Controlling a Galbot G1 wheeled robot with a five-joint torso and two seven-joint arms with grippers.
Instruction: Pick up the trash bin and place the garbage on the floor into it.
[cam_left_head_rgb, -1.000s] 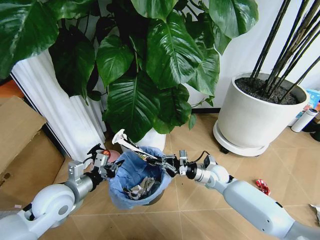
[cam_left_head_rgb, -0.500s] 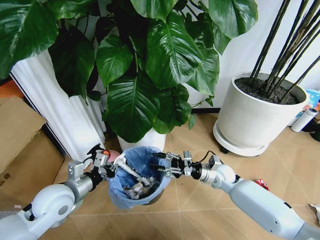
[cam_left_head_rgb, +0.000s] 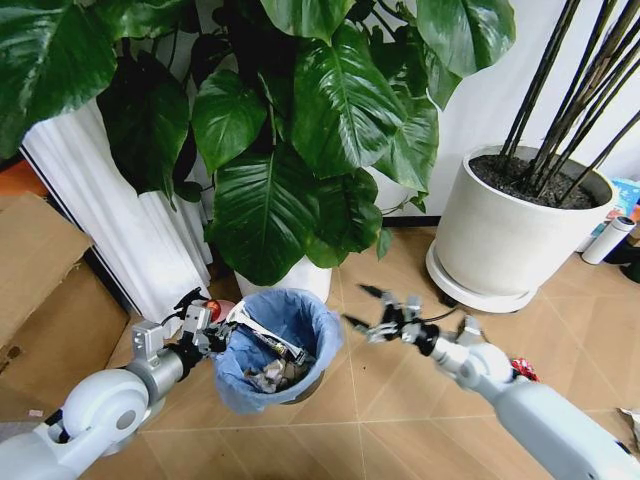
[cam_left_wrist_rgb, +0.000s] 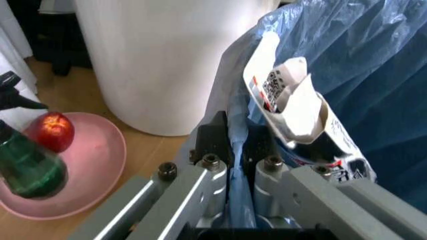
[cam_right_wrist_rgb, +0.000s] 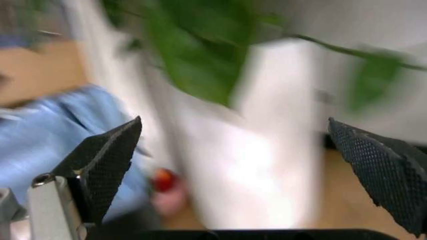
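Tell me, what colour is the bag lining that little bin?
Light blue: a crinkly plastic bag folded over the trash bin's rim, seen best in the head view.

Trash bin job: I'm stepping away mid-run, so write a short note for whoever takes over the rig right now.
Left gripper: fingers shut on the trash bin's bag rim, holding it by the big plant's white pot.
Right gripper: open, empty, in the air just right of the bin.
Done: a long stick wrapper leans inside the bin on other litter.
Left: a red crumpled wrapper on the floor beside the right forearm.
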